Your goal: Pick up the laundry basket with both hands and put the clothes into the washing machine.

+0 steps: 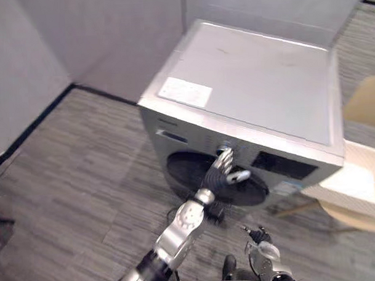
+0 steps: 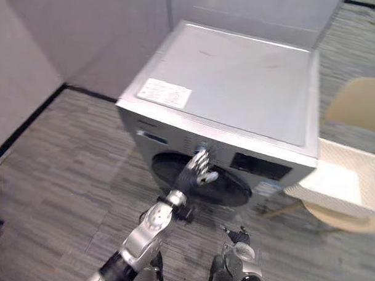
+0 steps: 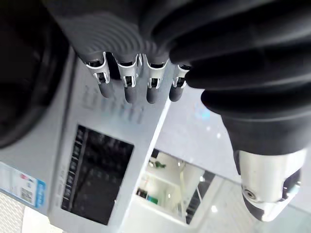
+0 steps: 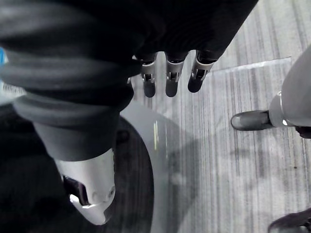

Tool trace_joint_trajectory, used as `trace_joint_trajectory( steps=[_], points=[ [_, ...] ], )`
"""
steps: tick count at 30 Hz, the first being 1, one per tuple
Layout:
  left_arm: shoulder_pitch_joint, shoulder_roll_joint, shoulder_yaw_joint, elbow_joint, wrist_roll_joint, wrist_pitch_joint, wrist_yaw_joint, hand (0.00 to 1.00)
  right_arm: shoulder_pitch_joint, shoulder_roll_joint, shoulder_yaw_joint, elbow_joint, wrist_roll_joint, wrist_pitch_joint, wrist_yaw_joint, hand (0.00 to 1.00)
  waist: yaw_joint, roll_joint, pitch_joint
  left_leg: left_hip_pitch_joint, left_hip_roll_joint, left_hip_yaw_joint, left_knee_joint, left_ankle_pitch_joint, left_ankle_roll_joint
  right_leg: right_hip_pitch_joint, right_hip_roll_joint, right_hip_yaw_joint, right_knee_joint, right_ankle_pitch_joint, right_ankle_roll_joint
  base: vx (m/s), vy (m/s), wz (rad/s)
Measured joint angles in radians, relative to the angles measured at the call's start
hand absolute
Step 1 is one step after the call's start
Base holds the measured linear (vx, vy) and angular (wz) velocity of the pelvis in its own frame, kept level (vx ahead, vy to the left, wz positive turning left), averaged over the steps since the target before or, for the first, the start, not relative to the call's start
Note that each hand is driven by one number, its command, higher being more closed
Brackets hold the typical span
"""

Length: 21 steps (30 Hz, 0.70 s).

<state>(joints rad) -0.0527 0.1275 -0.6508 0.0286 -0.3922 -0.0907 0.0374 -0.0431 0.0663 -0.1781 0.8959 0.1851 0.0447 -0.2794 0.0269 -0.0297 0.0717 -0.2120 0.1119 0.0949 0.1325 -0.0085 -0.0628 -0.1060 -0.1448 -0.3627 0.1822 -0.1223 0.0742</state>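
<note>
The laundry basket (image 2: 367,171), white and shallow, sits on the seat of a pale wooden chair (image 2: 362,106) just to the right of the washing machine (image 1: 253,83), and neither hand is on it. Whether it has clothes in it I cannot tell, since its inside reads only as pale. The machine is a silver front-loader standing against the far wall, with a white label (image 1: 184,91) on its lid, a dark display (image 3: 95,174) on the front panel and a dark round door (image 1: 188,168) below. The door looks closed, though that is not certain from here. The left hand (image 1: 224,167) is raised in front of the machine, between the door and the control panel. Its fingers are straight, its thumb is held apart, and it holds nothing. Its wrist view shows the fingertips pointing at the panel beside the display, near it but perhaps not touching. The right hand (image 1: 264,252) hangs low and near, over the grey striped carpet (image 1: 84,181) in front of the machine, with its fingers relaxed and empty. By my reading the task is nearly done. The basket is no longer needed, the door probably stays shut, and both hands have next to draw back from the machine.
</note>
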Motion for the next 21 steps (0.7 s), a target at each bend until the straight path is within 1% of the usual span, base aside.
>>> trace_joint_trajectory(
  steps=[1,3,4,5,6,7,8,11,12,13,14,15,16,17,18,19,20,21],
  points=[
    [0.026,0.017,0.008,-0.002,-0.005,0.000,-0.014,0.00,0.000,0.000,0.002,0.005,0.000,0.000,0.002,0.00,0.003,-0.001,-0.003,0.002,-0.005,-0.021,-0.006,0.006,-0.001,0.006,-0.004,-0.018,0.009,-0.010,-0.001,-0.02,-0.059,0.86],
    [0.123,0.061,0.075,0.001,-0.027,0.006,-0.060,0.00,-0.008,-0.012,0.023,0.022,-0.006,-0.002,0.022,0.00,0.033,0.000,-0.017,0.013,-0.014,-0.073,-0.045,0.038,-0.007,0.024,-0.010,-0.071,0.034,-0.033,-0.005,-0.03,-0.056,0.73],
    [0.142,0.070,0.094,0.003,-0.029,0.007,-0.065,0.00,-0.008,-0.018,0.036,0.024,-0.012,-0.002,0.028,0.00,0.041,0.001,-0.021,0.016,-0.017,-0.087,-0.057,0.048,-0.009,0.029,-0.010,-0.083,0.034,-0.035,-0.005,-0.03,-0.052,0.76],
    [0.181,0.084,0.141,0.014,-0.029,0.007,-0.082,0.00,-0.010,-0.029,0.041,0.024,-0.030,-0.002,0.042,0.00,0.044,0.007,-0.025,0.018,-0.025,-0.130,-0.076,0.068,-0.010,0.046,-0.012,-0.123,0.036,-0.043,-0.005,-0.04,-0.050,0.68],
    [0.194,0.085,0.161,0.026,-0.029,0.007,-0.082,0.00,-0.010,-0.032,0.041,0.024,-0.033,-0.002,0.044,0.00,0.044,0.008,-0.026,0.019,-0.027,-0.144,-0.086,0.076,-0.011,0.051,-0.013,-0.137,0.038,-0.047,-0.004,-0.06,-0.059,0.86],
    [0.214,0.085,0.209,0.060,-0.028,0.007,-0.082,0.00,-0.014,-0.035,0.043,0.026,-0.038,-0.003,0.046,0.00,0.045,0.010,-0.027,0.018,-0.032,-0.178,-0.100,0.090,-0.012,0.060,-0.014,-0.167,0.044,-0.054,-0.005,-0.06,-0.047,0.62],
    [0.223,0.086,0.235,0.080,-0.029,0.007,-0.082,0.00,-0.019,-0.036,0.046,0.032,-0.039,-0.005,0.047,0.00,0.046,0.010,-0.027,0.016,-0.034,-0.193,-0.105,0.099,-0.013,0.066,-0.013,-0.183,0.044,-0.057,-0.006,-0.06,-0.051,0.72],
    [0.279,0.069,0.401,0.188,-0.029,0.007,-0.077,0.00,-0.023,-0.044,0.080,0.037,-0.042,-0.019,0.059,0.00,0.050,0.010,-0.028,0.013,-0.041,-0.259,-0.129,0.120,-0.016,0.085,-0.010,-0.241,0.047,-0.078,-0.009,-0.06,-0.052,0.58],
    [0.290,0.057,0.463,0.230,-0.029,0.007,-0.074,0.00,-0.023,-0.045,0.090,0.038,-0.046,-0.023,0.065,0.00,0.071,0.010,-0.027,0.008,-0.043,-0.267,-0.122,0.120,-0.016,0.085,-0.012,-0.244,0.060,-0.088,-0.010,-0.04,-0.027,0.35],
    [0.290,0.049,0.490,0.256,-0.029,0.007,-0.069,0.00,-0.023,-0.048,0.104,0.038,-0.053,-0.025,0.066,0.00,0.074,0.010,-0.027,0.003,-0.045,-0.272,-0.115,0.120,-0.016,0.084,-0.014,-0.247,0.065,-0.092,-0.011,-0.03,-0.013,0.31],
    [0.289,0.033,0.527,0.291,-0.026,0.006,-0.051,0.00,-0.024,-0.051,0.119,0.038,-0.065,-0.028,0.066,0.00,0.083,0.012,-0.026,-0.012,-0.049,-0.279,-0.101,0.119,-0.016,0.084,-0.016,-0.263,0.072,-0.099,-0.010,-0.07,0.009,0.42],
    [0.280,0.018,0.579,0.336,-0.008,0.006,-0.029,0.00,-0.029,-0.053,0.120,0.046,-0.077,-0.038,0.067,0.00,0.088,0.010,-0.018,-0.042,-0.059,-0.275,-0.079,0.099,0.018,0.079,-0.031,-0.277,0.093,-0.123,0.003,-0.08,0.016,0.69],
    [0.268,-0.001,0.629,0.396,0.024,0.006,-0.006,0.00,-0.032,-0.052,0.120,0.064,-0.079,-0.038,0.066,0.00,0.093,0.003,-0.017,-0.066,-0.055,-0.182,-0.059,0.073,0.124,0.086,-0.041,-0.310,0.090,-0.129,0.010,-0.07,0.019,0.80],
    [0.260,-0.012,0.650,0.426,0.046,0.006,0.006,0.00,-0.033,-0.054,0.119,0.070,-0.080,-0.038,0.066,0.00,0.089,-0.003,-0.018,-0.077,-0.043,-0.119,-0.048,0.069,0.157,0.090,-0.047,-0.319,0.082,-0.128,0.010,0.02,0.036,0.97],
    [0.238,-0.034,0.677,0.494,0.092,0.006,0.028,0.00,-0.033,-0.064,0.118,0.072,-0.084,-0.038,0.066,0.00,0.081,-0.004,-0.008,-0.097,-0.001,0.022,-0.019,0.071,0.161,0.100,-0.053,-0.353,0.078,-0.124,0.008,0.09,0.056,0.96],
    [0.222,-0.046,0.701,0.560,0.120,0.008,0.040,0.00,-0.034,-0.072,0.116,0.072,-0.090,-0.038,0.066,0.00,0.079,0.008,-0.012,-0.102,0.038,0.156,0.008,0.074,0.156,0.103,-0.062,-0.379,0.083,-0.122,0.016,0.09,0.056,0.81],
    [0.219,-0.047,0.703,0.591,0.135,0.008,0.049,0.00,-0.037,-0.073,0.115,0.072,-0.097,-0.038,0.066,0.00,0.077,0.005,-0.009,-0.103,0.049,0.203,0.014,0.088,0.137,0.103,-0.065,-0.382,0.086,-0.117,0.025,0.17,0.072,0.57],
    [0.207,-0.045,0.706,0.670,0.171,0.008,0.061,0.00,-0.045,-0.075,0.113,0.072,-0.109,-0.038,0.066,0.00,0.069,-0.003,-0.003,-0.104,0.040,0.236,0.011,0.101,0.105,0.102,-0.068,-0.374,0.086,-0.114,0.030,0.19,0.088,0.31]
  ],
)
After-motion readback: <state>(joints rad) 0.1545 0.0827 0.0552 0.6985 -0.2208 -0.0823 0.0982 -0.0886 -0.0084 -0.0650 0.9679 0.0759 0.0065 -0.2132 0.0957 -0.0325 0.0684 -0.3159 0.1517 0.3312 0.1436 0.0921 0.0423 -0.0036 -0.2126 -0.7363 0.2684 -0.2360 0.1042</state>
